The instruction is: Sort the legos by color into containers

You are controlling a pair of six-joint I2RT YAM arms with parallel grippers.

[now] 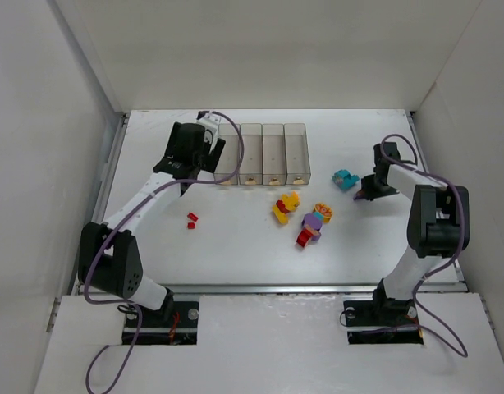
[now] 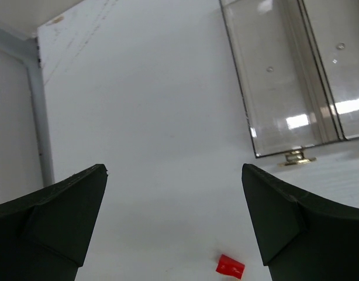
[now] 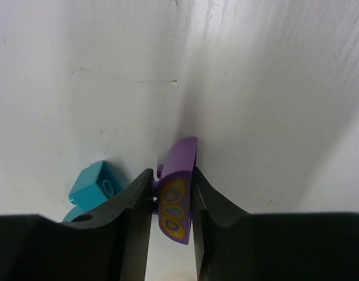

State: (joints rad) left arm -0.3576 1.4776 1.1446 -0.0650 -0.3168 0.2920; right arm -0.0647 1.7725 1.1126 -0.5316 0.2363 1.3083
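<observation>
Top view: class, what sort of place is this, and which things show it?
Likely a lab robot test bench: a white table boxed in by plain walls, a left arm and right arm bolted at its near edge, toy bricks near a row of clear bins.

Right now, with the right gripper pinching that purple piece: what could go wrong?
1. The purple piece is pinched on edge and tilted in the right gripper. It may twist or slip out on lifting.
2. The teal brick lies close beside that gripper and could be knocked or dragged along.
</observation>
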